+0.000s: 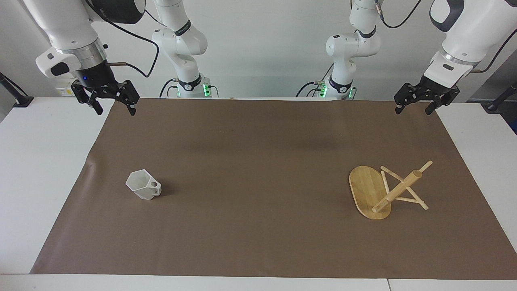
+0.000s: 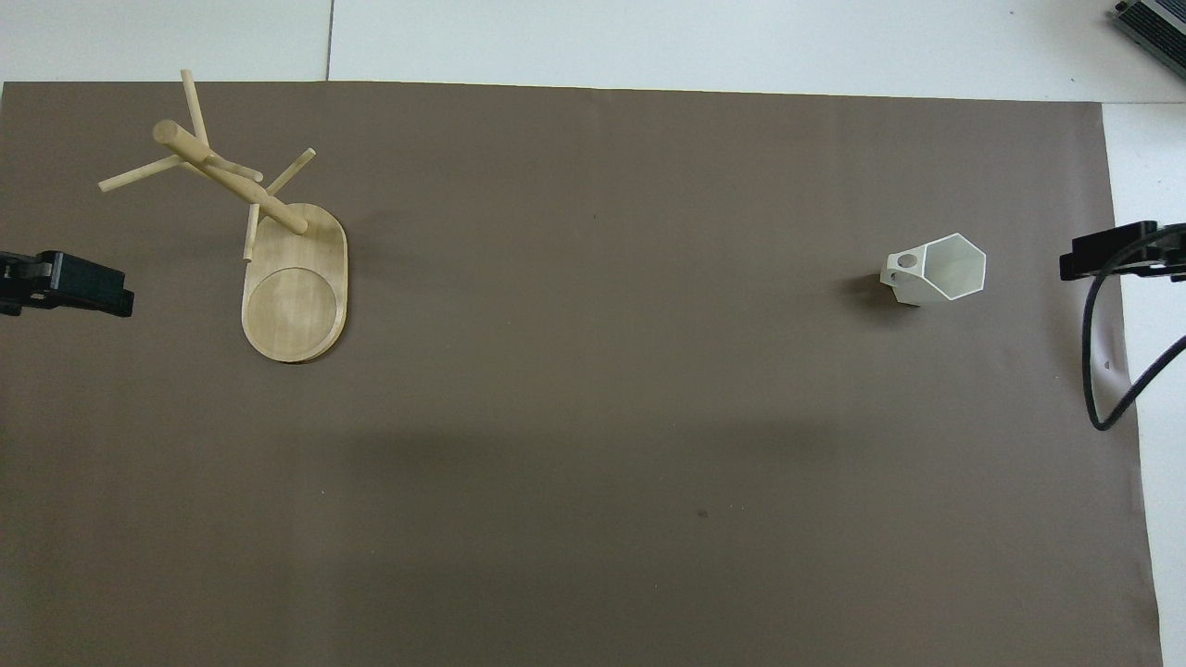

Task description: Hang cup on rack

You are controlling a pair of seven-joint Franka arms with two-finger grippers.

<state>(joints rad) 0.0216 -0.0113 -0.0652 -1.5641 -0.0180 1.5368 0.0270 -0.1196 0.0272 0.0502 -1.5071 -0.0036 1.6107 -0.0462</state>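
Bamboo rack (image 1: 377, 192) (image 2: 278, 241) lies tipped at the mat's (image 1: 258, 133) left-arm end, at nine o'clock from the white cup (image 1: 143, 189) (image 2: 936, 270), which stands upright well apart toward the right arm's end. Bare mat lies between them. Right gripper (image 1: 114, 105) and left gripper (image 1: 416, 108) hang spread and empty over the mat's corners.
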